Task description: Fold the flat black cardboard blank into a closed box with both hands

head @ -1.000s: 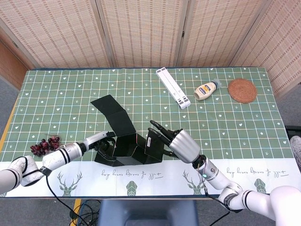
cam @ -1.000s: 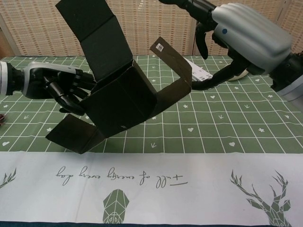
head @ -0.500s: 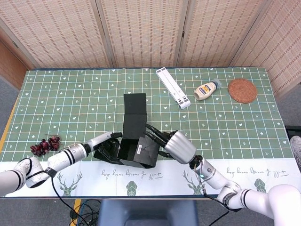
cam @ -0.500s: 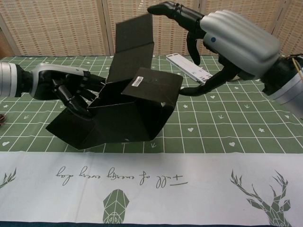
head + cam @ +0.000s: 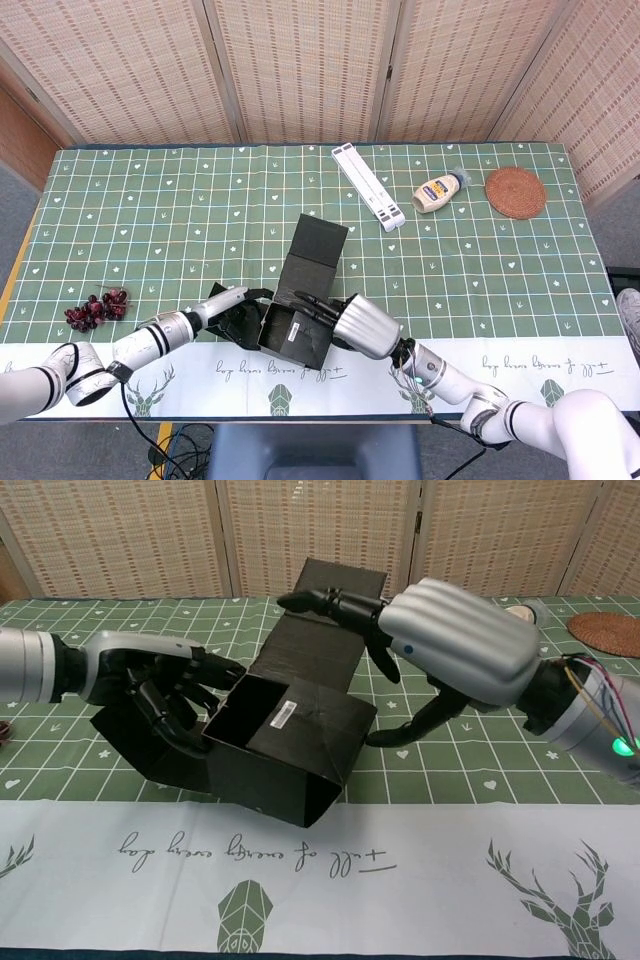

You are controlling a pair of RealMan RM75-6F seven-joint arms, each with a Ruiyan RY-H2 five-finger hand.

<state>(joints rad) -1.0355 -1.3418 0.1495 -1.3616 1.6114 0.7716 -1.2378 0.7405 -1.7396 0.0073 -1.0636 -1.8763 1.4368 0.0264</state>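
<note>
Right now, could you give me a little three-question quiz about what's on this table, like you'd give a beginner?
1. True or false: the black box is fully closed.
2. Which lies nearest the round mat? A) grapes B) sauce bottle C) white bar
3. Fill in: the left hand touches the box at its ____ end.

Key
1. False; one end gapes and a long flap sticks out behind.
2. B
3. open; the right hand's fingers hover above.
</note>
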